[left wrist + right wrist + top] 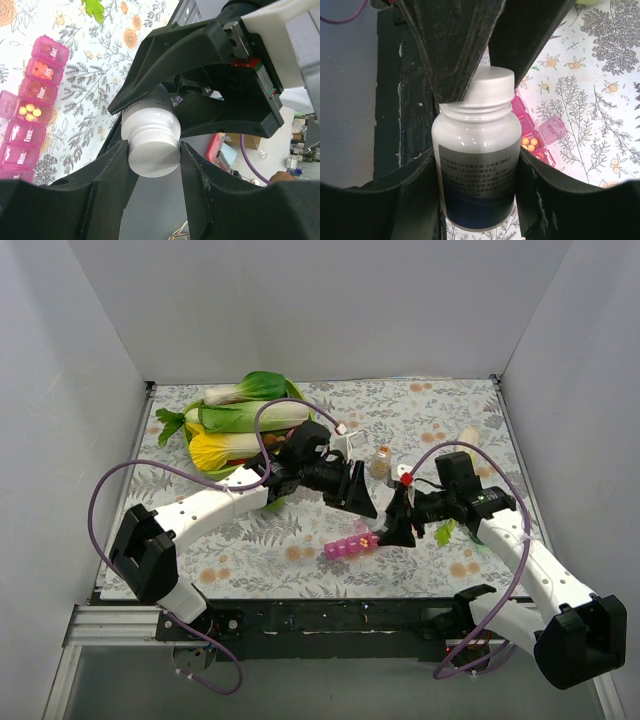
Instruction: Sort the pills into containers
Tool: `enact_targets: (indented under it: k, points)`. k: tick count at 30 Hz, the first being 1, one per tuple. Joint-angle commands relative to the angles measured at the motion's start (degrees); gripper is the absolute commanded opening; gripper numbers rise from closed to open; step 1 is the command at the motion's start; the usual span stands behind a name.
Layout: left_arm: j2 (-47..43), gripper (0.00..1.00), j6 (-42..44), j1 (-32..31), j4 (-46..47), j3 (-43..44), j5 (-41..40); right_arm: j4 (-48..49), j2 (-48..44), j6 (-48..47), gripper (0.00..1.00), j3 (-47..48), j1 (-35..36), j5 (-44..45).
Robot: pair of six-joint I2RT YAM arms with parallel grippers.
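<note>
Holding a white bottle (477, 165) over the table (250, 540), the right pincer (477, 197) clamps its smooth, likely slippery body while the left pincer (154, 165) clenches the cap (154, 150), the probably light, easily nudged pink organiser (30, 135) lying below, one lid (552, 131) open.

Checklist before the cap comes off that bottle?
1. Right pincer clamped on white bottle body: ok.
2. Left pincer clamped on cap: ok.
3. Cap seated on the neck: ok. Thread loosened: cannot tell.
4. Pink organiser has one lid open, with yellow pills inside: ok.
5. Bottle mouth lined up over the open compartment: cannot tell.
</note>
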Motion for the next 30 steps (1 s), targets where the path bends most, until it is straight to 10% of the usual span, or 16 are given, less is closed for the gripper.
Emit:
enact_targets:
  k: [1, 17, 30]
  points:
    - [-1.8, 0.20, 3.8, -0.7, 1.4, -0.2, 1.9, 8.1, 0.1, 3.6, 0.01, 1.6, -2.2, -11.4]
    - [7.1, 0.26, 20.6, -0.7, -14.8, 11.6, 9.8, 13.4, 1.1, 8.9, 0.01, -2.2, -3.1, -18.7]
    - [2.1, 0.81, 10.4, 3.0, -6.1, 12.4, 5.4, 14.0, -1.6, 8.6, 0.01, -3.2, -3.1, -15.5]
